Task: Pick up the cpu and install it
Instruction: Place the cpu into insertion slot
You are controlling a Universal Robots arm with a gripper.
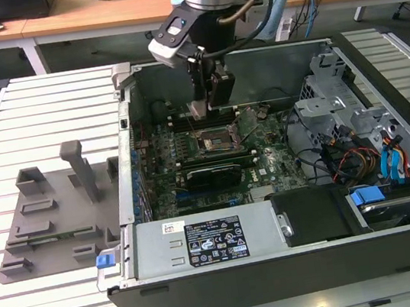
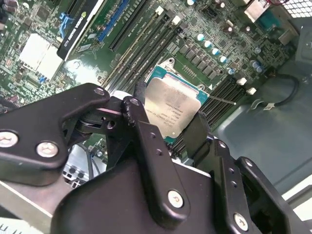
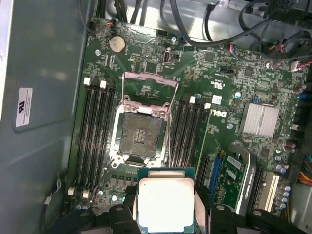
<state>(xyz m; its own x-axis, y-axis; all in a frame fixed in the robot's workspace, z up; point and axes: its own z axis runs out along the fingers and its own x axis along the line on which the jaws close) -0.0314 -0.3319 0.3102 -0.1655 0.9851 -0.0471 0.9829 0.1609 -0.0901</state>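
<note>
The cpu (image 2: 173,108), a flat square chip with a silver-grey top and a greenish rim, is held at its edges by my gripper (image 2: 165,119), which is shut on it. In the first wrist view the cpu (image 3: 165,202) hangs above the motherboard, a short way off the open black socket (image 3: 143,136), whose metal frame (image 3: 148,80) is folded back. In the exterior view my gripper (image 1: 203,111) hovers inside the computer case, just above the socket (image 1: 215,141).
The open computer case (image 1: 125,80) lies on a slatted white table. Memory slots (image 3: 95,131) flank the socket, and a graphics card (image 1: 212,174) sits near it. Cables and drive bays (image 1: 357,138) crowd the exterior view's right. A grey tray with posts (image 1: 52,215) lies outside the case.
</note>
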